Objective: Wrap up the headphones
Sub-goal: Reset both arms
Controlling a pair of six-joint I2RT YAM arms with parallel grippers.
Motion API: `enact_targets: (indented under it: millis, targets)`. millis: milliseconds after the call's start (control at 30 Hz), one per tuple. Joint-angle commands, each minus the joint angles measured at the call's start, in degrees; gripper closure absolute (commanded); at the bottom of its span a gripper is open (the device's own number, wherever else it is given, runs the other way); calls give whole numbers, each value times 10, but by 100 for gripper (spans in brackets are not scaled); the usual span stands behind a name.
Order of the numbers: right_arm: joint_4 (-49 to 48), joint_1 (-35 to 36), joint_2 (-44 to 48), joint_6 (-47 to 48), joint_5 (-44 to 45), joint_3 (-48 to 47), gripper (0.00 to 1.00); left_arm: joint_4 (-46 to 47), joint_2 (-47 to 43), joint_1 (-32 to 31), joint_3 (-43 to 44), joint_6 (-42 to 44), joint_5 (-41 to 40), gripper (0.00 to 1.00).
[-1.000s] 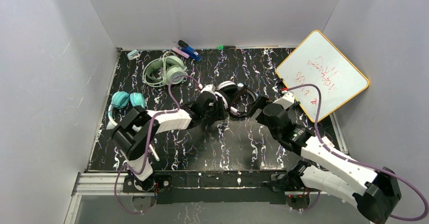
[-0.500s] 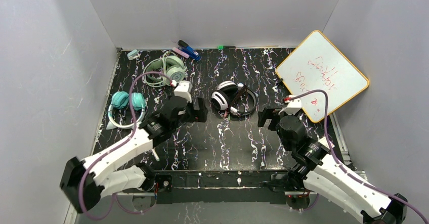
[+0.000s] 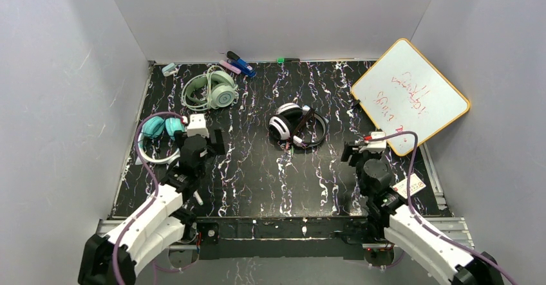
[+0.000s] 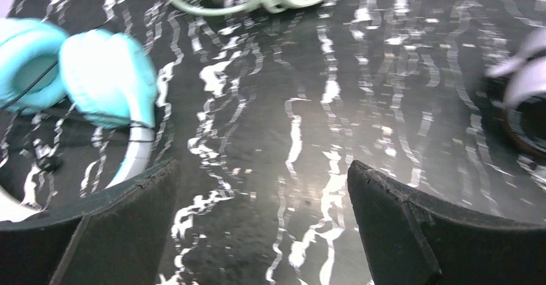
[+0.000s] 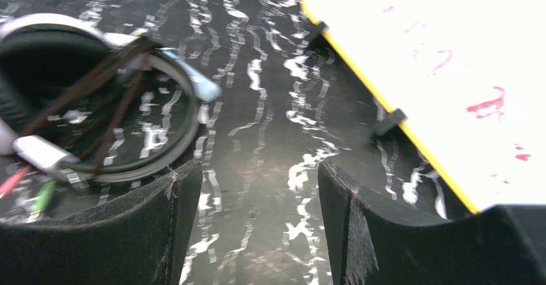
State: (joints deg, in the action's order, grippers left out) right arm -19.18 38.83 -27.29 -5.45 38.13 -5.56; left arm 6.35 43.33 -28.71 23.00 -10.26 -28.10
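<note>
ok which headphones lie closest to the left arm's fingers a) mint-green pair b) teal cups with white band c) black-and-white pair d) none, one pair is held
b: the teal-cupped headphones with the white band lie just past the left arm's fingers, which stand open and empty in the left wrist view; the mint-green headphones and the black-and-white headphones sit farther off.

text: none legible | whiteboard point(image 3: 410, 95): red marker scrawl (too small and faint to read)
</note>
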Motion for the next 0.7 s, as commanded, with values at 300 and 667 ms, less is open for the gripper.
enact_targets:
  millis: [300, 667]
  targets:
    - [-421, -237, -402, 7, -144, -8, 26, 350, 184, 140, -93, 60, -14, 2]
    - [-428, -308, -512, -2, -171, -58, 20, 560, 411, 157, -92, 100, 12, 4]
